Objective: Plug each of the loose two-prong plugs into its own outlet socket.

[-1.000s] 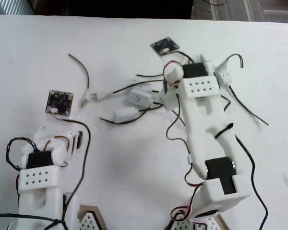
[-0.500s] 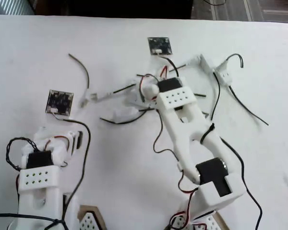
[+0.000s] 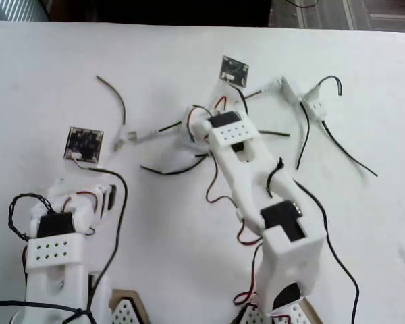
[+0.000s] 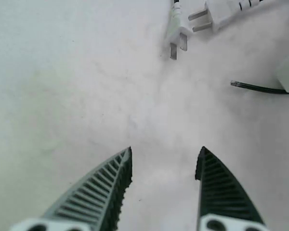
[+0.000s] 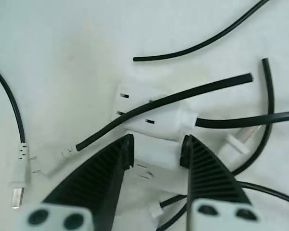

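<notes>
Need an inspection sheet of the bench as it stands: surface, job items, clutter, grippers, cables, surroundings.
Surface: white table, no spills seen.
Job's things: white outlet sockets at mid-table under the right arm; two-prong plugs lying loose, unplugged, ahead of the left arm.
Clutter: none seen; the two small circuit boards are the arms' wrist cameras.
Grippers: left gripper open over bare table; right gripper open, fingers astride a socket.
Cables: black cables scattered; one lies across the sockets.
Surroundings: dark area past the table's far edge; grey plank-like floor with a cable to its right, a striped grey-blue thing to its left.
</notes>
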`<action>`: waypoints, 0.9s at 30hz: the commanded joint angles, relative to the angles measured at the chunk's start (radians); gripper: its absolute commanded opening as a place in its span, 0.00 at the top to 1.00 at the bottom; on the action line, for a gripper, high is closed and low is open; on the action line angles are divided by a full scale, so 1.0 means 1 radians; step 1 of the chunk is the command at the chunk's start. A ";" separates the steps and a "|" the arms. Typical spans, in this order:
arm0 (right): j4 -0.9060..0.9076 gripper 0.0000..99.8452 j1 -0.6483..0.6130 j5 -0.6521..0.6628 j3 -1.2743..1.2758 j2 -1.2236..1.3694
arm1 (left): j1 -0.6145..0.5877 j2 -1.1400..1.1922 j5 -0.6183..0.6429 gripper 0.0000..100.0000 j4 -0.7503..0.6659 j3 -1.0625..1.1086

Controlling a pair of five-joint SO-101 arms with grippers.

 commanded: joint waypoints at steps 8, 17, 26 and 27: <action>-0.030 0.84 0.070 -0.081 -0.152 0.064 | -0.001 -0.015 -0.011 0.78 -0.018 0.000; -0.081 0.84 0.085 -0.080 -0.149 0.067 | -0.001 -0.015 -0.011 0.78 -0.018 0.000; -0.119 0.86 0.088 -0.080 -0.152 0.136 | -0.001 -0.015 -0.011 0.78 -0.018 0.000; -0.119 0.87 0.088 -0.080 -0.152 0.136 | -0.001 -0.015 -0.011 0.78 -0.018 0.000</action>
